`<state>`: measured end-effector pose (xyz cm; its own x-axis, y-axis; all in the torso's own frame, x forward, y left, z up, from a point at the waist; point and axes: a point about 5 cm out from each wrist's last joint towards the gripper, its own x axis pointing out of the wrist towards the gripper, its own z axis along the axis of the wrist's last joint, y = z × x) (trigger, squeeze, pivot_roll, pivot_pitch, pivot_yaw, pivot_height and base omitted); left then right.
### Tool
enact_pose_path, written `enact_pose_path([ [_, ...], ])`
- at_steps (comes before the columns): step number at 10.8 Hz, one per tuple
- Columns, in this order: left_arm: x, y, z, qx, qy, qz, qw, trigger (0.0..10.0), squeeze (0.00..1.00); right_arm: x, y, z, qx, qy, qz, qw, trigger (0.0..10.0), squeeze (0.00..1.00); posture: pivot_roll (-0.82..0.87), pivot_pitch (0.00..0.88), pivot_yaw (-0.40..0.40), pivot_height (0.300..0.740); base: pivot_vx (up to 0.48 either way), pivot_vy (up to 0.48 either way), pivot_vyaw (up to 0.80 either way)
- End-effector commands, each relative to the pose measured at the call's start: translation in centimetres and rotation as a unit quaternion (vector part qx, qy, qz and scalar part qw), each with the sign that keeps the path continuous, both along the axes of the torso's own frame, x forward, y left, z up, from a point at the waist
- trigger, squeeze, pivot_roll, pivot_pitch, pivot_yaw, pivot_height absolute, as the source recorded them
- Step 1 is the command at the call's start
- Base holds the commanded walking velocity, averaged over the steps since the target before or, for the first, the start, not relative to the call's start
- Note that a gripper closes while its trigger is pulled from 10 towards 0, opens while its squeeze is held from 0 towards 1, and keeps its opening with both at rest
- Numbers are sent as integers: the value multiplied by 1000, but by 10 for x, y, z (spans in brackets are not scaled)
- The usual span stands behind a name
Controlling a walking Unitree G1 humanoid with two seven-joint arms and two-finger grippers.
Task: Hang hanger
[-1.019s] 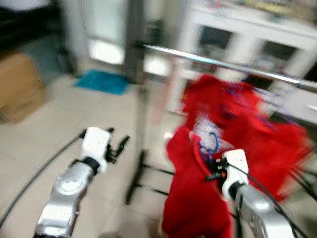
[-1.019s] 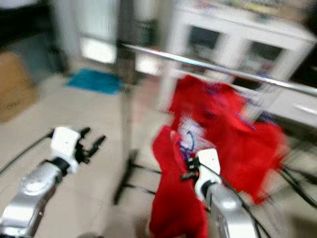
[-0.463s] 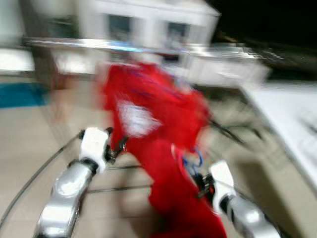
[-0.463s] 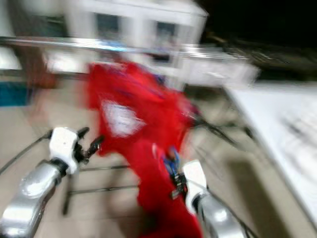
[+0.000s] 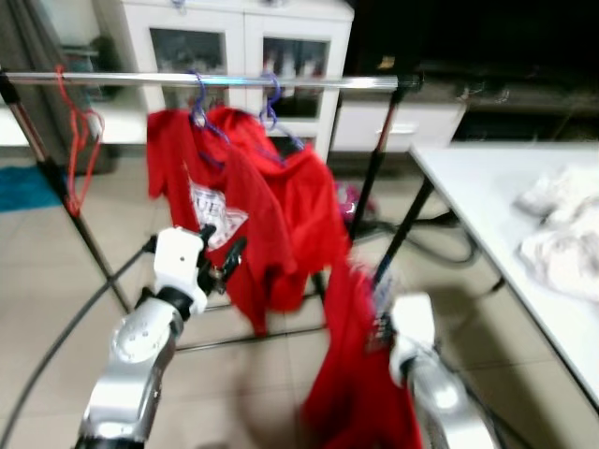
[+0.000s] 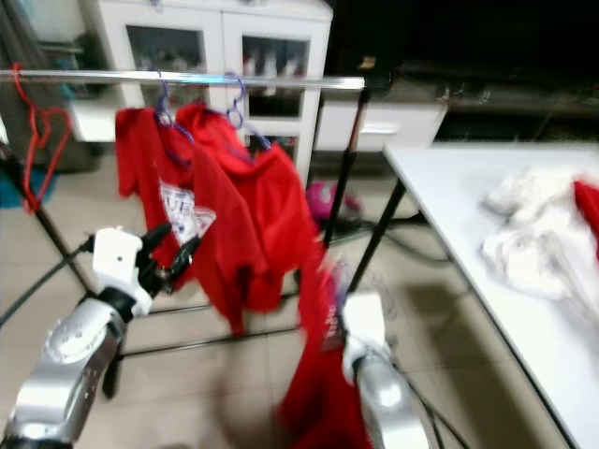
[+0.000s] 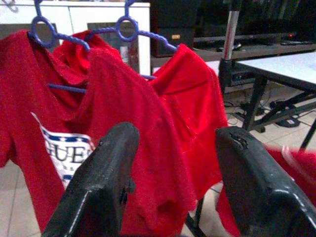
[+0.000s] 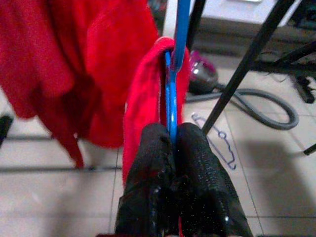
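Our right gripper (image 8: pixel 170 143) is clamped tight on a blue hanger (image 8: pixel 176 59), its two black fingers (image 8: pixel 197 163) pressed together with the thin blue plastic caught between them. A red shirt (image 5: pixel 360 374) is draped over that hanger and hangs down around and below the gripper, low in front of us. Ahead of this gripper and higher up runs the silver rail (image 5: pixel 215 80) of a clothes rack, where two more red shirts (image 5: pixel 253 206) hang from purple hangers (image 7: pixel 123 29). Our left gripper (image 7: pixel 170 163) is raised just before those hung shirts, its fingers (image 7: pixel 106 173) spread apart with nothing between them; the shirt with the white printed patch (image 7: pixel 66 153) lies straight beyond its fingertips, not touching as far as we can tell. Farther along the rail, off to the left of our left gripper, a bare red hanger (image 5: pixel 75 150) dangles. To the right of our right gripper stands a white table (image 5: pixel 487 234) with crumpled pale cloth (image 5: pixel 562 234) on it. On the tiled floor beyond the right gripper lie a grey hose (image 8: pixel 276 106) and a loose hanger (image 8: pixel 217 140).
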<state>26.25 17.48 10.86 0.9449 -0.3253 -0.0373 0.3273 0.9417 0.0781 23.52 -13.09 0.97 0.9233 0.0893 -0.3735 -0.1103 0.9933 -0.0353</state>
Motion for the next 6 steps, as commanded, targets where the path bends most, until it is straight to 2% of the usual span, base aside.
enact_pose_path([
  [1,3,-3,8,-6,-12,-9,1000,10000,0,13,4,19,-4,-53,-14,998,10000,0,59,0,-76,740,307,0,0],
  [3,4,-3,11,-6,-14,-11,1000,10000,0,24,4,30,-8,-87,-31,996,10000,0,64,0,-80,740,334,0,0],
  [4,5,-3,12,-6,-14,-12,1000,10000,0,32,-36,47,-11,-107,-42,993,10000,0,69,0,-83,740,337,0,0],
  [5,4,-3,12,-5,-14,-13,1000,10000,0,37,-64,73,-21,-131,-48,990,10000,0,69,0,-83,740,334,0,0],
  [6,4,-2,12,-5,-14,-13,1000,10000,0,38,-68,80,-23,-138,-49,989,10000,0,74,0,-84,740,337,0,0],
])
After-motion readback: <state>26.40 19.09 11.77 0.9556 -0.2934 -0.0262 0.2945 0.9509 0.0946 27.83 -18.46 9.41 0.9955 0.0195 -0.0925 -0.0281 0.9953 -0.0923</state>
